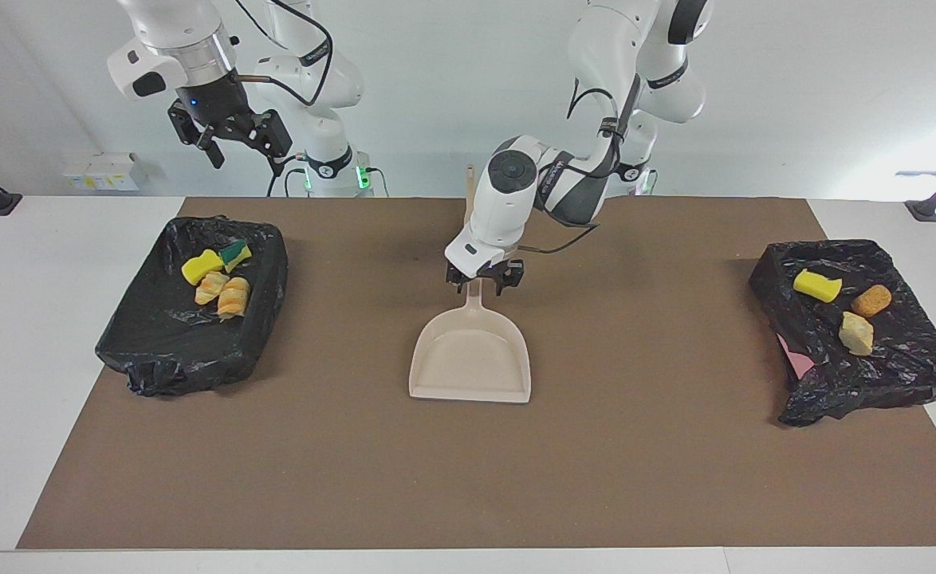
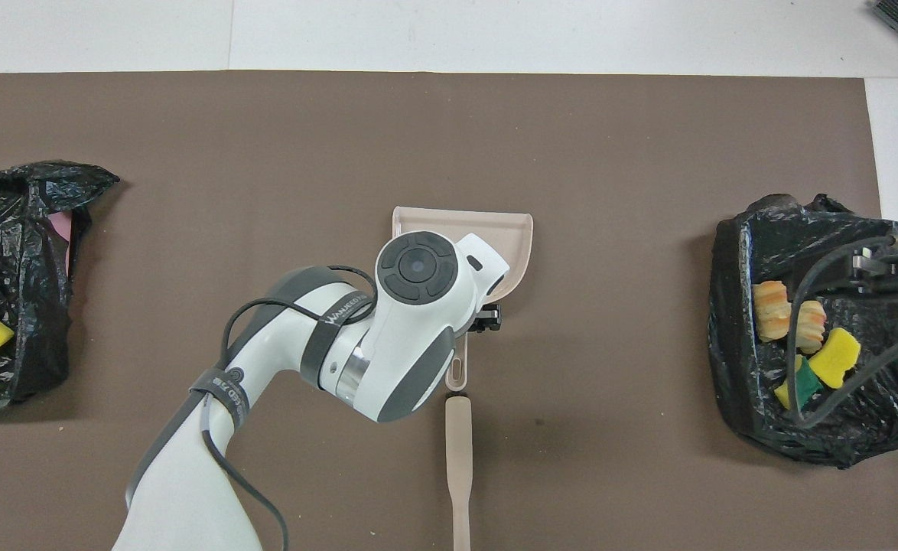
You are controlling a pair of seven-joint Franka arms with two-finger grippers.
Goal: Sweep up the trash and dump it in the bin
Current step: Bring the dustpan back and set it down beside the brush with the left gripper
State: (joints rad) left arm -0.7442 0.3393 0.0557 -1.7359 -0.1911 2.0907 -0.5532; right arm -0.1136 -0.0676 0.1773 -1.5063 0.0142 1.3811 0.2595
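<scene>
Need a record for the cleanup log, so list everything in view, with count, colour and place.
Black bag-lined bins: two, black, one at each end of the mat.
Flat brown mat: one, brown, on the white table.
Yellow sponge chunks: two, yellow, one per bin.
Green-and-yellow sponge: one, bin at the right arm's end.
Striped bread-like rolls: two, orange-brown, same bin.
Round orange-brown piece: one, bin at the left arm's end.
Pale beige chunk: one, same bin.
Beige plastic dustpan: one, mid-mat.
Beige brush: one, nearer the robots than the dustpan.
Left claw: open, astride the dustpan's handle.
Right claw: open, raised above the bin at its end.
</scene>
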